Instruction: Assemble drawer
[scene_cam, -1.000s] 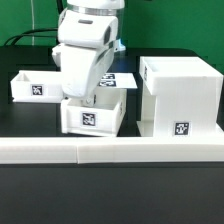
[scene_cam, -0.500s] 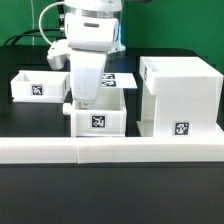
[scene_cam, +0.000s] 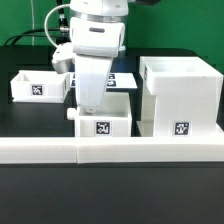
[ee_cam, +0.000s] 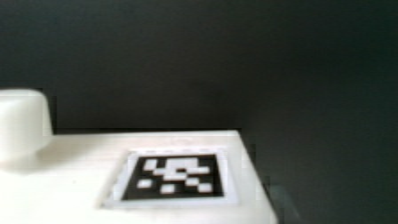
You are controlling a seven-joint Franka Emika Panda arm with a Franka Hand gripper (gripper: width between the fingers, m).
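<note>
The black desk (scene_cam: 35, 118) carries everything. A long low white rail (scene_cam: 110, 150) runs across its middle from the exterior view's left to its right.

The largest piece of the drawer is the cube-like white housing (scene_cam: 180, 92). It stands upright on the exterior view's right, just behind the rail, with a square housing tag (scene_cam: 181, 128) low on its near face.

The white robot arm (scene_cam: 95, 40) comes down from the top at the centre. Its gripper (scene_cam: 88, 103) reaches into the centre tray (scene_cam: 112, 122). The fingertips are hidden by the arm's body and the tray wall, so I cannot tell whether they are apart, together or clamped on the wall.

The centre tray sits level between the rail and the arm, just beside the housing on its left. It shows a centre tag (scene_cam: 102, 127) on its near wall and a round knob (scene_cam: 70, 113) sticking out toward the exterior view's left.

The left tray (scene_cam: 25, 85) stands farther back on the exterior view's left, well apart from the housing, with its own left tag (scene_cam: 37, 90).

The marker board (scene_cam: 124, 78) lies flat behind the centre tray, partly hidden by the arm.

The blurred wrist view shows a white surface (ee_cam: 89, 150) bearing a black-and-white close-up tag (ee_cam: 178, 175), with the dark desk beyond it.
</note>
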